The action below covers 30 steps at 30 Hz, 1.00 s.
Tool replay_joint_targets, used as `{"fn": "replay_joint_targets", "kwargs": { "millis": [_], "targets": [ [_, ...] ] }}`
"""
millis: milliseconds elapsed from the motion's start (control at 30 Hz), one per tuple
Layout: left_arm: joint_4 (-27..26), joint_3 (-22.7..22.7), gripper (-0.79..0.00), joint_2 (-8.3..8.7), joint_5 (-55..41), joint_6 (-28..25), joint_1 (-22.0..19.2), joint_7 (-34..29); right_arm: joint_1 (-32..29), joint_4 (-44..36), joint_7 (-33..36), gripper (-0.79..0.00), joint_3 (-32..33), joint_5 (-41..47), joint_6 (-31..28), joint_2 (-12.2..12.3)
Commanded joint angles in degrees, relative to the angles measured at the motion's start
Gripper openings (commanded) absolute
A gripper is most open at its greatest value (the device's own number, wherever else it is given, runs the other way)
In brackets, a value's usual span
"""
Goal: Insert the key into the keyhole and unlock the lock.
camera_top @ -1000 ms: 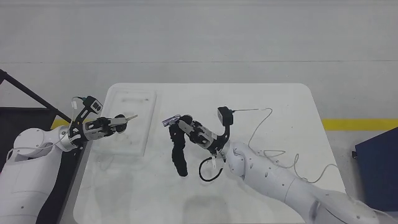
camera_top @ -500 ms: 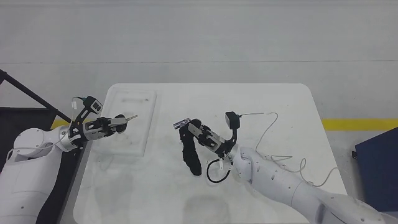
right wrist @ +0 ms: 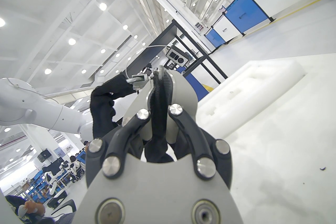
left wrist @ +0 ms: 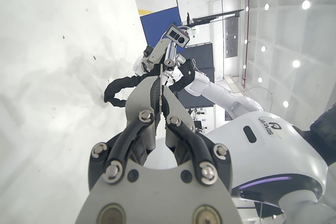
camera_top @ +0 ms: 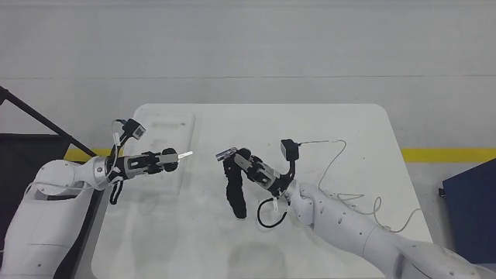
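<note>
L claw (left wrist: 157, 86) pinches key (left wrist: 160, 72), R claw (right wrist: 157, 78) grips lock (left wrist: 169, 53), gap btwn, above table (camera_top: 349, 139) centre.

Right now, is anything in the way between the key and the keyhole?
Nothing visible. The left gripper holds the key pointed at the keyhole of the lock, which the right gripper holds above the table. Only open air lies between them, and the lock's black chain hangs clear of that line.

key (left wrist: 160, 72) bow hidden in left gripper (left wrist: 159, 89), lock (right wrist: 136, 79) — partly covered
</note>
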Motion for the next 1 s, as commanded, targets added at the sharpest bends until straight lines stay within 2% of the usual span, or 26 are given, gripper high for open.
{"fn": "replay_joint_targets", "kwargs": {
  "millis": [0, 300, 633, 967],
  "targets": [
    [-0.4, 1.0, -0.785, -0.18, -0.7, -0.9, -0.1, -0.3, 0.0, 0.0, 0.0, -0.785, 0.0, 0.0, 0.0, 0.0],
    [2.7, 5.3, -0.785, -0.99, 1.8, -8.8, -2.6, -0.2, 0.0, 0.0, 0.0, -0.785, 0.0, 0.0, 0.0, 0.0],
    [1.4, 7.8, -0.785, -0.8, -0.3, -8.1, -4.3, -0.9, 0.0, 0.0, 0.0, -0.785, 0.0, 0.0, 0.0, 0.0],
    [4.1, 10.5, -0.785, -0.72, -3.6, -8.9, -6.1, -0.1, 0.0, 0.0, 0.0, -0.785, 0.0, 0.0, 0.0, 0.0]
  ]
}}
